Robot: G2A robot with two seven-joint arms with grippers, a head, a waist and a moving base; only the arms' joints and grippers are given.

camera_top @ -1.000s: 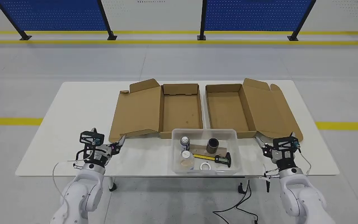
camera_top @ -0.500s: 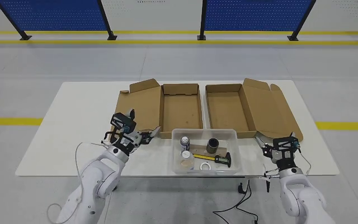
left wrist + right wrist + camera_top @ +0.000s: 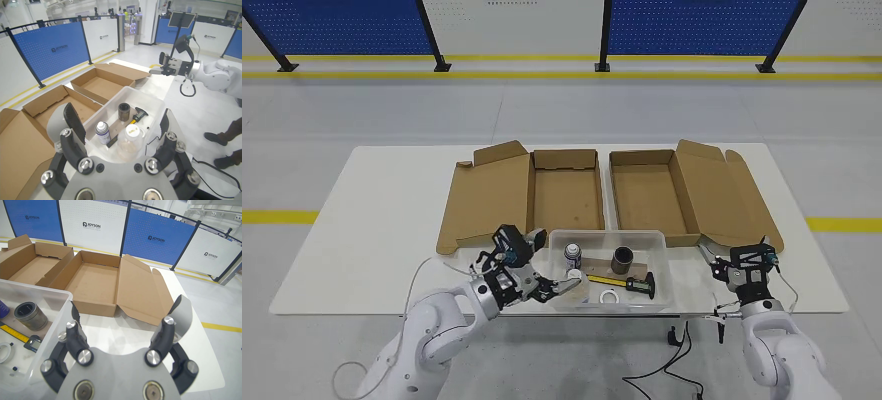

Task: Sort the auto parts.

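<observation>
**At the bin's near corner: a bottle that may tip**

My left gripper (image 3: 118,113) hangs wide open and empty over the clear bin (image 3: 143,91). The clear bottle (image 3: 128,144) stands below my fingers, with the spray can (image 3: 103,132) just beside it. Closing off-centre could topple either, or snag the bin wall.

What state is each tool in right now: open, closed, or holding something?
Left tool: open, holding nothing.
Right tool: open, holding nothing.
</observation>
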